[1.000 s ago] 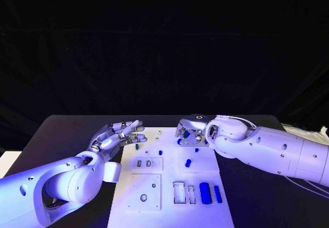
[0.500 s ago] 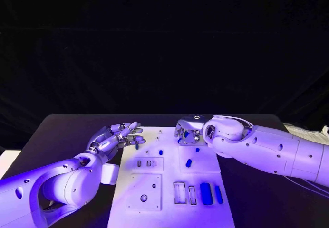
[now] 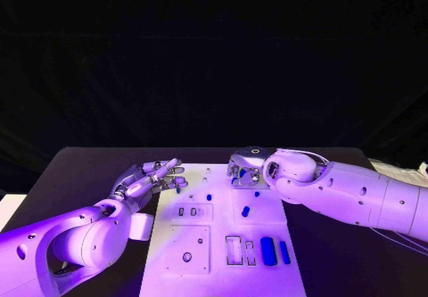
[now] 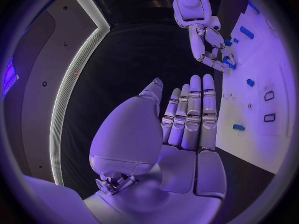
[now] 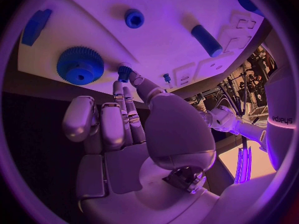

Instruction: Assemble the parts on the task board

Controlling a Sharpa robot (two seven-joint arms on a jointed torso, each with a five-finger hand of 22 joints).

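Right wrist view: right hand (image 5: 127,129) fingers pinch a small blue peg (image 5: 124,73), upright on the task board (image 5: 168,45); left hand (image 3: 147,180) open.

You get violet light over the whole scene, brightest on the task board (image 3: 223,247), which glares almost white near its back left edge. Behind the table (image 3: 80,167) the background stays black. Your right hand (image 3: 246,171) casts a soft shadow on the board beneath it. Both wrist views bend straight edges hard toward the rim, and their margins fall dark and soft.
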